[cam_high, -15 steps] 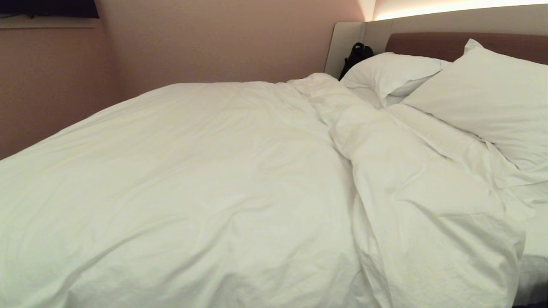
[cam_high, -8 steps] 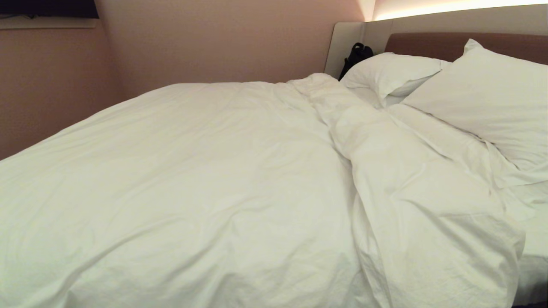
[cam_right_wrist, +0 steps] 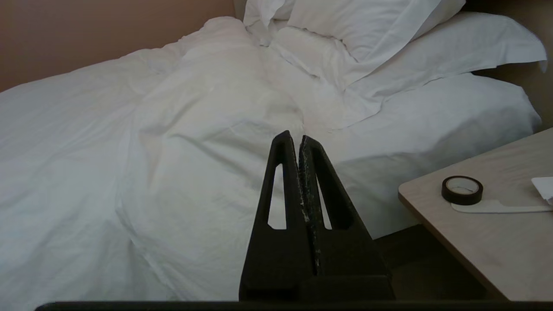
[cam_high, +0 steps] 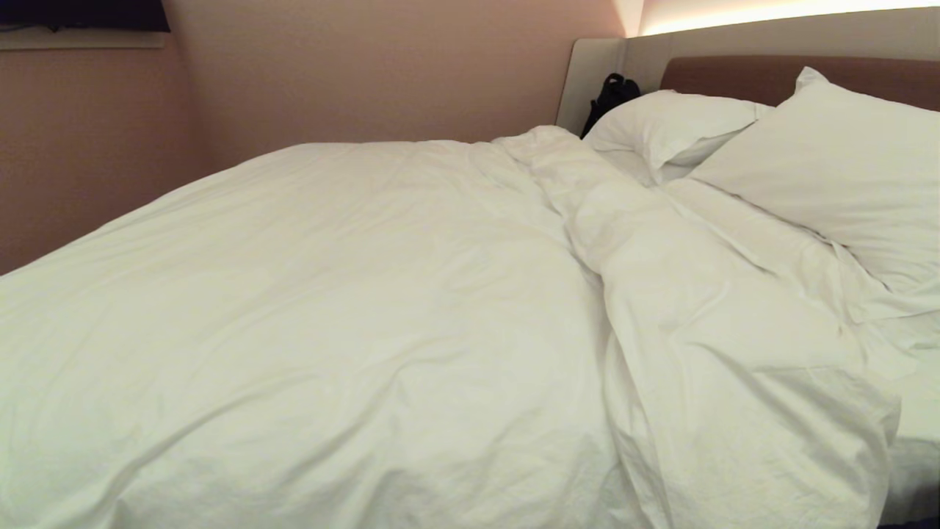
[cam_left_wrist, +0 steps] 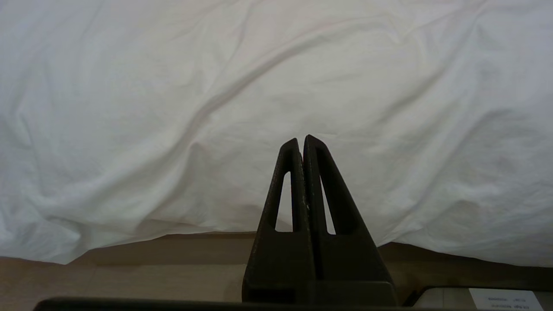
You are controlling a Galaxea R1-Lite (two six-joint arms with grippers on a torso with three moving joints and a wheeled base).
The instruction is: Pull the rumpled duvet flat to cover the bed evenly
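The duvet (cam_high: 352, 316) lies over the bed (cam_high: 778, 77) and fills most of the head view, smooth and only lightly wrinkled from the centre out to 9 o'clock, where it reaches the pink wall (cam_high: 330, 66). Toward 3 o'clock its edge is bunched into a thick rumpled ridge (cam_high: 661, 294) that runs from about 12 o'clock down to 5 o'clock, and beside this ridge a strip of the white sheet (cam_high: 918, 426) stays uncovered at 4 o'clock. Two white pillows lean at the brown headboard, the far pillow (cam_high: 672, 121) at 1 o'clock and the near pillow (cam_high: 837, 162) at 2 o'clock; a small black object (cam_high: 611, 92) stands behind the far one, and what it is cannot be told. Neither arm shows in the head view. In the left wrist view the left claw (cam_left_wrist: 302, 140) is clenched, its two black fingers pressed together with nothing between them, and it points at the hanging side of the duvet (cam_left_wrist: 276, 86), above a strip of wooden floor (cam_left_wrist: 129, 268). In the right wrist view the right claw (cam_right_wrist: 294, 137) is clenched too and grasps nothing; it is in the air in front of the rumpled part of the duvet (cam_right_wrist: 207, 142). At 4 o'clock in that view a light wooden table (cam_right_wrist: 488, 250) stands just beside the bed and carries a roll of black tape (cam_right_wrist: 462, 189).
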